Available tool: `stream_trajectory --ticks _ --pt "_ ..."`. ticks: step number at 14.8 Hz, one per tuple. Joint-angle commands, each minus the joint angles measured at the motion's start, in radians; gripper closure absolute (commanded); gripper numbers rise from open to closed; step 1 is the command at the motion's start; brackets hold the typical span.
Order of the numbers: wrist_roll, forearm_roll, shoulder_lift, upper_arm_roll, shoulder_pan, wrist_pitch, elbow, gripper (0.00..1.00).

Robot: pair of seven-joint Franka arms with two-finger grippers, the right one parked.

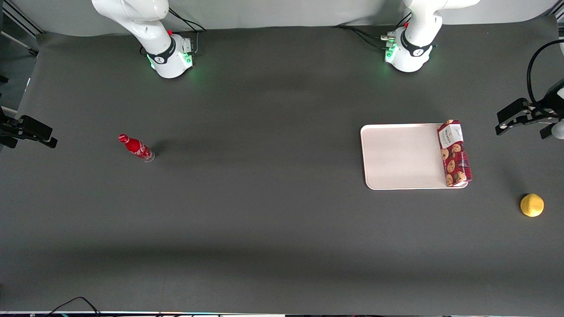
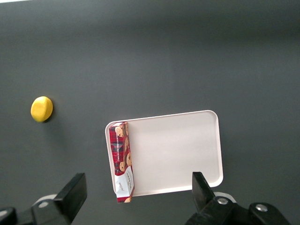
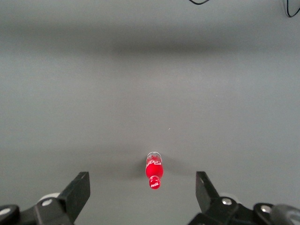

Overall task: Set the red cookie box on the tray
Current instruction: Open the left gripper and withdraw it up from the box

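Note:
The red cookie box (image 1: 454, 152) lies flat on the cream-white tray (image 1: 401, 156), along the tray's short rim at the working arm's end. In the left wrist view the box (image 2: 121, 161) rests along that rim of the tray (image 2: 178, 150), its white label end just past the tray's corner. My left gripper (image 1: 506, 121) hovers high, away from the tray and farther toward the working arm's end of the table. It is open, and nothing sits between its black fingers (image 2: 75, 190).
A yellow round fruit (image 1: 532, 205) lies on the dark table nearer the front camera than my gripper, also seen as the fruit (image 2: 41, 108) in the wrist view. A small red bottle (image 1: 136, 148) lies toward the parked arm's end.

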Motion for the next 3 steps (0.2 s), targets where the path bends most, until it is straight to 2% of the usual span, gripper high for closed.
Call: stream_trajectory --ticks 1,3 --pt "-0.068 0.012 -0.030 -0.009 0.008 -0.025 -0.016 0.00" --pt "-0.068 0.012 -0.030 -0.009 0.007 -0.028 -0.014 0.00"
